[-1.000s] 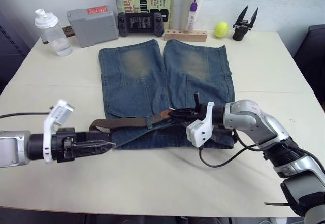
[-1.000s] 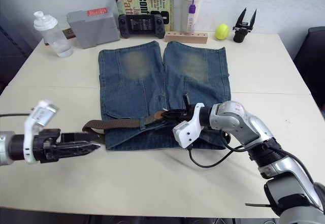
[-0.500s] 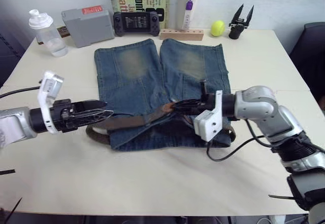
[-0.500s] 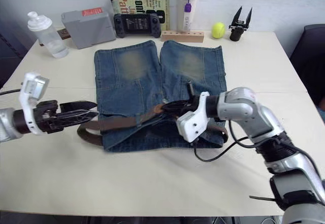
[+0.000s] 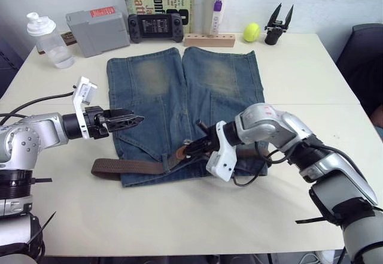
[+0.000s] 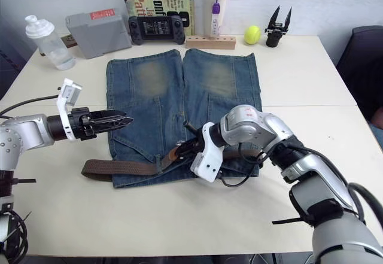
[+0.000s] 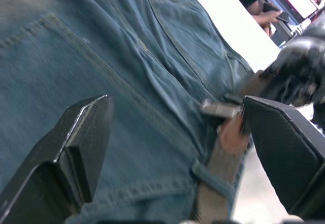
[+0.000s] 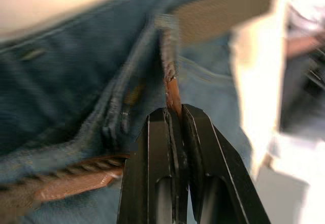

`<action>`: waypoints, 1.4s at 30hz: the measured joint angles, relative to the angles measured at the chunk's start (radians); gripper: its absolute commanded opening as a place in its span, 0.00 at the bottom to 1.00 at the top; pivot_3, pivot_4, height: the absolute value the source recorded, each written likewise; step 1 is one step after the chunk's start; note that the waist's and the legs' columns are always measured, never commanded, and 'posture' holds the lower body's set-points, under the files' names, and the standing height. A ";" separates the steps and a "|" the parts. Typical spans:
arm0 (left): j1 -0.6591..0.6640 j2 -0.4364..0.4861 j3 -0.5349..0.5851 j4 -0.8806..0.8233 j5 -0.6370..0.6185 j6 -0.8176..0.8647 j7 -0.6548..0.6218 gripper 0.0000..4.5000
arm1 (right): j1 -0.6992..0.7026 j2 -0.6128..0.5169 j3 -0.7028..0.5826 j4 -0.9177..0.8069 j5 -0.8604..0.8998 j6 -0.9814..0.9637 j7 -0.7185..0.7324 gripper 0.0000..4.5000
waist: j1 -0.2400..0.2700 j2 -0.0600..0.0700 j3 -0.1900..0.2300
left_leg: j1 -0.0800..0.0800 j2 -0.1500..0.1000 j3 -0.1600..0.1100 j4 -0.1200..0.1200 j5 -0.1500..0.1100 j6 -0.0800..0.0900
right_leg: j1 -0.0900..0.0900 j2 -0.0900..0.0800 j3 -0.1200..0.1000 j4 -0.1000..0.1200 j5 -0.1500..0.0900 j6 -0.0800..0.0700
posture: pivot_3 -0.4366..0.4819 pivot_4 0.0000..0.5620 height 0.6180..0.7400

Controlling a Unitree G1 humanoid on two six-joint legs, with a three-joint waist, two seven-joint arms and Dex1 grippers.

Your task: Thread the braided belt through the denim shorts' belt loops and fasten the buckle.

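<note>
the left pincer (image 5: 136, 120) hovers with its fingers spread wide over the left leg of the faded blue denim shorts (image 5: 179, 90), which lie flat on the pale tabletop (image 5: 299, 72) with tan-worn patches on both legs and the waistband nearest the robot. along that waistband runs the brown braided belt (image 5: 128, 166), passing under a blue denim belt loop (image 6: 158, 161) to its smooth leather tip (image 8: 171, 89), which the right pincer (image 5: 192, 149) has clamped between closed fingers. at the tabletop's far edge stand a clear shaker bottle (image 5: 45, 39), a grey box with a red label (image 5: 98, 30), a black handheld game console (image 5: 155, 27) before a book whose cover writing is too cut off to read, a white tumbler (image 5: 215, 5), a yellow-green ball (image 5: 251, 32) and a black spare gripper (image 5: 276, 23).
</note>
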 measured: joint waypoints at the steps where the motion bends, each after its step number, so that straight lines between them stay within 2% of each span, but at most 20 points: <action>1: 0.000 -0.003 -0.001 0.000 0.009 0.003 0.001 0.99 | -0.023 0.014 0.011 0.035 -0.022 -0.031 -0.016 0.00 | -0.001 0.000 0.000 | 0.000 0.000 0.000 0.000 0.000 0.000 | 0.000 0.000 0.000 0.000 0.000 0.000 | 0.48 0.27 0.65; 7: 0.042 -0.015 0.003 -0.030 0.015 0.029 0.001 0.99 | -0.181 0.083 0.031 0.192 -0.161 -0.166 -0.122 0.00 | -0.011 0.000 0.000 | 0.001 0.001 -0.001 0.000 0.001 -0.002 | 0.000 0.001 0.001 0.002 0.000 -0.001 | 0.48 0.27 0.65; 10: 0.062 -0.018 0.002 -0.067 0.019 0.036 -0.004 0.99 | -0.282 0.097 0.029 0.259 -0.175 -0.207 -0.169 0.00 | -0.014 0.000 0.000 | 0.001 0.001 -0.001 0.000 0.001 -0.002 | 0.000 0.001 0.001 0.002 -0.001 -0.001 | 0.48 0.27 0.65; 14: 0.083 -0.017 0.002 -0.095 0.032 0.038 -0.012 0.99 | -0.312 0.096 0.026 0.282 -0.174 -0.236 -0.198 0.00 | -0.015 0.000 0.000 | 0.000 0.000 -0.002 0.000 0.001 -0.002 | 0.000 0.001 0.002 0.002 -0.001 -0.001 | 0.48 0.27 0.65; 20: 0.089 -0.015 -0.009 -0.139 0.044 0.040 -0.038 0.99 | -0.321 -0.022 0.017 0.300 -0.053 -0.191 -0.144 0.00 | -0.009 0.000 0.000 | 0.000 0.000 -0.002 0.001 0.001 -0.002 | 0.000 0.000 0.002 0.003 -0.001 -0.001 | 0.48 0.27 0.65; 26: 0.084 -0.006 -0.011 -0.129 0.060 0.040 -0.056 0.99 | -0.218 -0.201 0.008 0.209 0.202 -0.041 0.037 0.00 | -0.002 0.000 0.000 | 0.000 0.000 -0.002 0.001 0.001 -0.002 | 0.000 0.000 0.002 0.003 -0.001 -0.001 | 0.48 0.27 0.65; 30: 0.052 -0.006 -0.029 -0.113 0.087 0.038 -0.072 0.99 | -0.124 -0.292 -0.034 0.070 0.378 0.108 0.165 0.00 | 0.001 0.000 0.000 | 0.001 0.001 -0.001 0.001 0.001 -0.001 | 0.000 0.000 0.002 0.003 -0.001 -0.001 | 0.48 0.27 0.65; 36: 0.014 -0.006 -0.065 -0.080 0.126 0.019 -0.113 0.99 | -0.062 -0.337 -0.132 -0.063 0.476 0.261 0.251 0.00 | 0.007 0.000 0.000 | 0.000 0.001 -0.001 0.002 0.001 -0.002 | 0.000 0.000 0.001 0.002 -0.001 -0.001 | 0.48 0.27 0.65; 42: -0.002 -0.015 -0.114 -0.132 0.174 -0.095 -0.184 0.99 | -0.001 -0.359 -0.191 -0.155 0.518 0.400 0.306 0.00 | 0.010 0.000 0.000 | -0.001 0.000 -0.001 0.003 0.001 -0.001 | 0.001 -0.001 0.000 0.000 -0.001 -0.001 | 0.48 0.27 0.65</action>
